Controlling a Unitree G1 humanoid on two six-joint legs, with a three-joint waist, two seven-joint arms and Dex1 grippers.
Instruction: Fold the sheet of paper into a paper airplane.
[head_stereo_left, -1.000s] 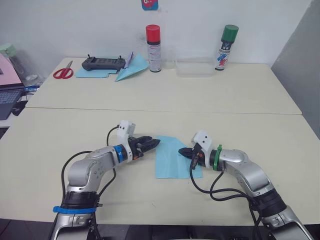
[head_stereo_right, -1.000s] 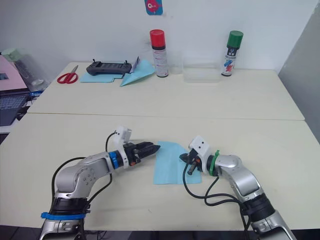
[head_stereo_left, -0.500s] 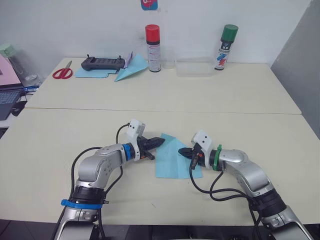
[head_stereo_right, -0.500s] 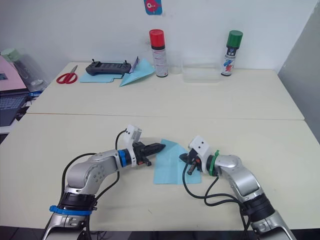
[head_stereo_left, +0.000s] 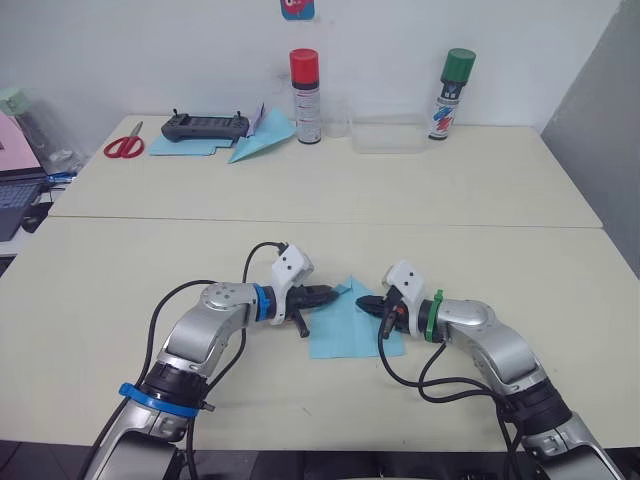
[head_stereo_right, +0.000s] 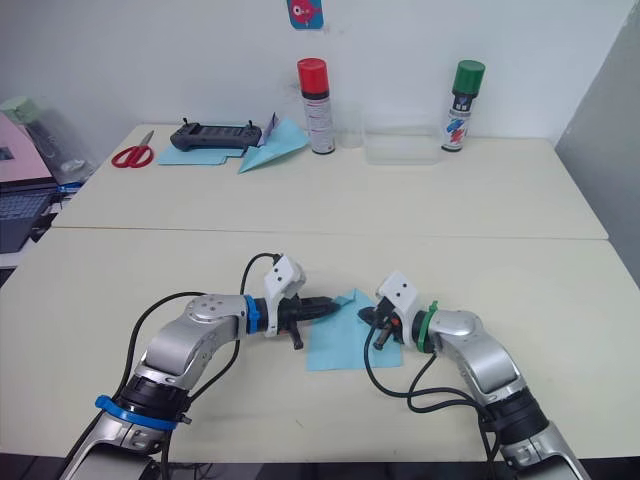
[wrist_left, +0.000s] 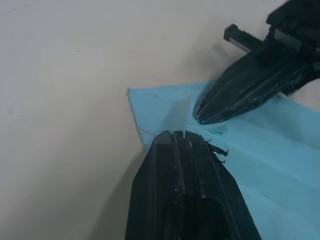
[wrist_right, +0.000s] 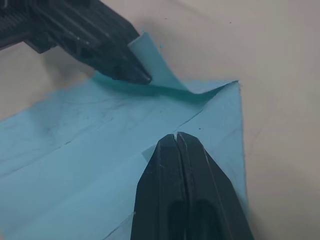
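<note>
Two pale tables (head_stereo_left: 330, 195) stand end to end before a white wall. On the near one lies the sheet (head_stereo_left: 345, 328), flat between the two grippers, its far left corner curled up. The left gripper (head_stereo_left: 335, 292) has its fingers pressed together at that lifted corner; whether they pinch the paper cannot be told. The right gripper (head_stereo_left: 364, 302) has its fingers together, tips resting on the sheet opposite the left tips and close to them. Well beyond both grippers stand two spray cans (head_stereo_left: 304, 83), a controller (head_stereo_left: 206, 125) and scissors (head_stereo_left: 123, 147).
</note>
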